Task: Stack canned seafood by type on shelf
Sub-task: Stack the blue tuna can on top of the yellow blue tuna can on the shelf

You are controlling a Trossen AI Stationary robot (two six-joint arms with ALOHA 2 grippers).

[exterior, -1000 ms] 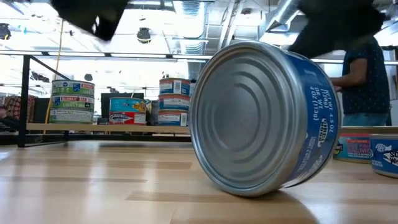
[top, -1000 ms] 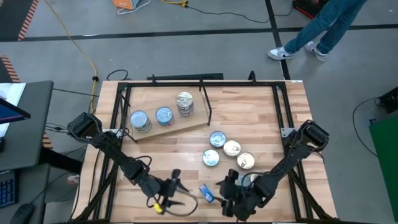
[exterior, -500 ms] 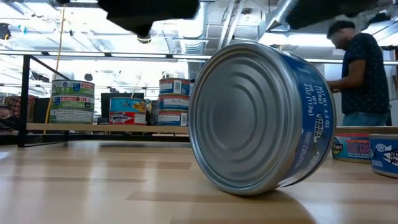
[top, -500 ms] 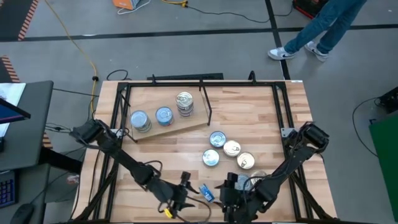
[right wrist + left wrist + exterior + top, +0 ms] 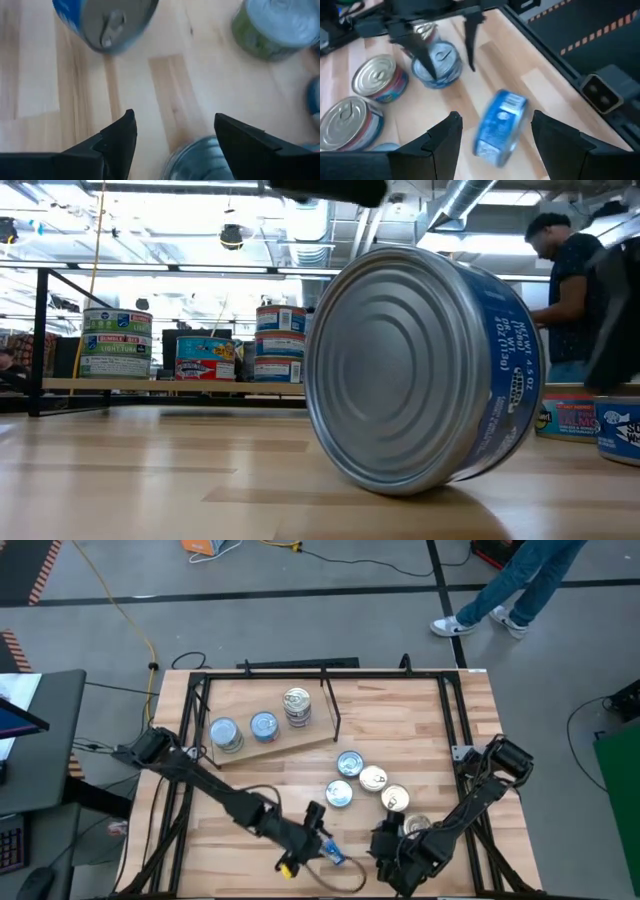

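Blue-labelled and silver-ended, a flat round tin (image 5: 333,852) stands on its rim at the bottom centre of the high view, on the butcher-block tabletop (image 5: 400,720); in the low view it fills the middle of the frame, leaning a little. The left gripper (image 5: 318,831) hangs just beside it, and its wrist view shows both dark fingers (image 5: 446,142) spread wide either side of the tin with nothing between them touching. The right gripper (image 5: 385,862) sits low at the bottom right of centre, its fingers (image 5: 117,137) also parted wide and empty, over bare wood near a silver-topped tin (image 5: 414,828).

Further up the table, right of centre, four more flat tins lie in a loose cluster: two with blue-grey lids (image 5: 340,794) and two with gold or cream lids (image 5: 373,778).

Beyond them, in the upper left of the table, the light plywood shelf board (image 5: 295,741) carries three stacks of tins (image 5: 263,726), with a thin black rod (image 5: 329,700) upright at its right end.

At the far top right a person's legs (image 5: 520,580) cross the grey floor.
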